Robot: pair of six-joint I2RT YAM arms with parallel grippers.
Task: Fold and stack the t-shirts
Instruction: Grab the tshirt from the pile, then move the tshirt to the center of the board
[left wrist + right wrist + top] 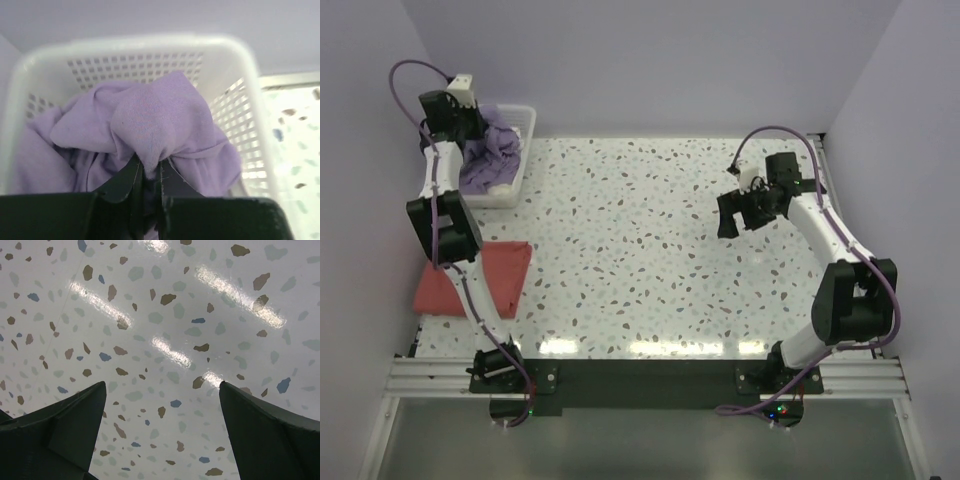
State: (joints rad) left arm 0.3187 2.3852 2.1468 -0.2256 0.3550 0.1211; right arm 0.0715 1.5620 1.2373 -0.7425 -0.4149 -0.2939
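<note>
- Across the whole work area lies a glossy white table (650, 250), speckled with brown, grey and blue flecks; overhead lights show as bright streaks near its front edge.
- Plain pale lilac-grey walls (650, 60) close it in at the back and on both sides, and a metal rail (650, 375) carrying the arm bases runs along the near edge.
- At the far left corner stands a white lattice basket (525, 125), with the lilac t-shirt (490, 155) bunched inside it.
- The left gripper (149, 167) reaches into the basket, its jaws pinched tight on a fold of the lilac cloth, which rises in a peak from between them.
- The coral t-shirt (480, 278) lies flat on the table's left side, near the front, well apart from the basket.
- The right gripper (162, 387) hangs over the table's right side with its jaws spread wide, only speckled surface showing between them.
- The left arm crosses the coral shirt and hides part of it, so how neatly it is folded cannot be told.
- The lilac shirt's own folds cover the basket floor; sleeves and collar cannot be made out.
- The gripper body cuts off the basket's near rim in the left wrist view.
</note>
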